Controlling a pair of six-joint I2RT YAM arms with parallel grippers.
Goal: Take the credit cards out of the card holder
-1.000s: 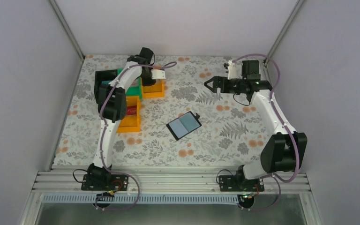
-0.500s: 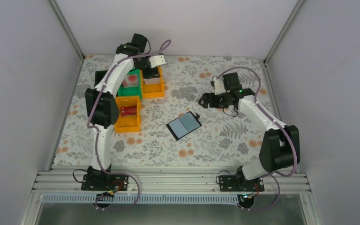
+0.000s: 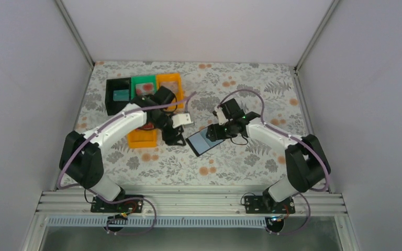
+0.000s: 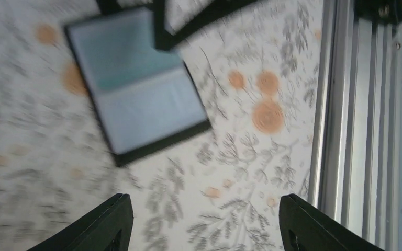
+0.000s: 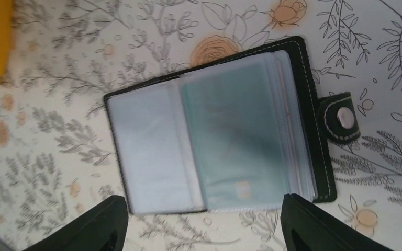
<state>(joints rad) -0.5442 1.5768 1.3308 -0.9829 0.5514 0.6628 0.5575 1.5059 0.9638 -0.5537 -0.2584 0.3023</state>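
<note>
On the middle of the flower-printed tablecloth (image 3: 251,157) lies the black folding card holder (image 5: 146,146), open, its clear plastic sleeves showing a teal credit card (image 5: 230,141). The right gripper (image 5: 204,201) hangs just above it and the left gripper (image 4: 205,201) just beside, both spread wide and empty. A black plastic tray (image 3: 118,95), a green plastic tray (image 3: 145,87) and two orange plastic trays (image 3: 168,82) stand near the left arm.

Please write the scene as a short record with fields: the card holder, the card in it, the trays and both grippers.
card holder: lies open on the table, pale panels up, strap tab at one side
card inside: a teal card in one panel's sleeve
trays: black tray, green tray and orange tray in a far row; second orange tray nearer, partly under the left arm
left gripper: open, empty, beside the holder
right gripper: open, empty, over the holder
</note>
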